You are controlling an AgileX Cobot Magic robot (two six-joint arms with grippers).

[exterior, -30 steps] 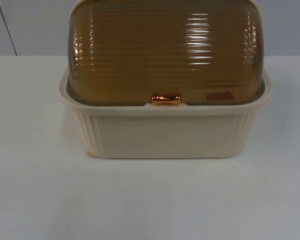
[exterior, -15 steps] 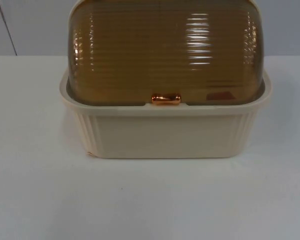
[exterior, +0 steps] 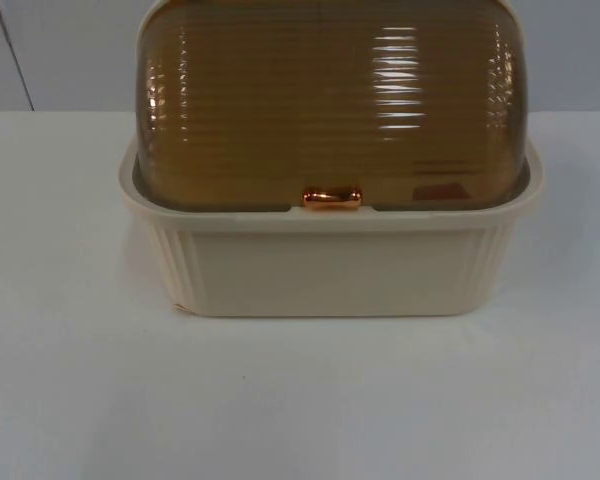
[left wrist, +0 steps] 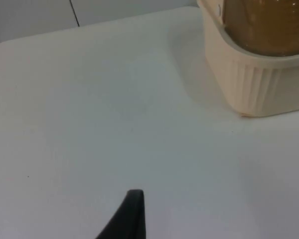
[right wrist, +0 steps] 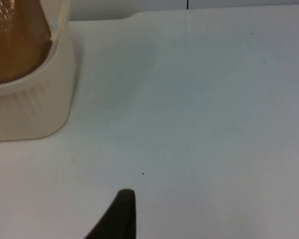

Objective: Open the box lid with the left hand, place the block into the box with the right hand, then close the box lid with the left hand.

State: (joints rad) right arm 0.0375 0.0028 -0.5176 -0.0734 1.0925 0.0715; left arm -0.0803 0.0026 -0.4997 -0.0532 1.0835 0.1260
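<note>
Box (exterior: 330, 265) sits mid-table close to the back wall, handle (exterior: 331, 198) facing you, so your left arm can get at the lid (exterior: 330, 100). It's a cream ribbed tub with a see-through amber dome, fully shut, and something reddish (exterior: 442, 191) shows through it, probably the block. Left gripper (left wrist: 132, 219) and right gripper (right wrist: 120, 216) hang over bare table either side, well apart from it; can't tell how the jaws stand.

White table (exterior: 70, 380) carries cream box (exterior: 330, 270), amber lid (exterior: 330, 100) shut.
</note>
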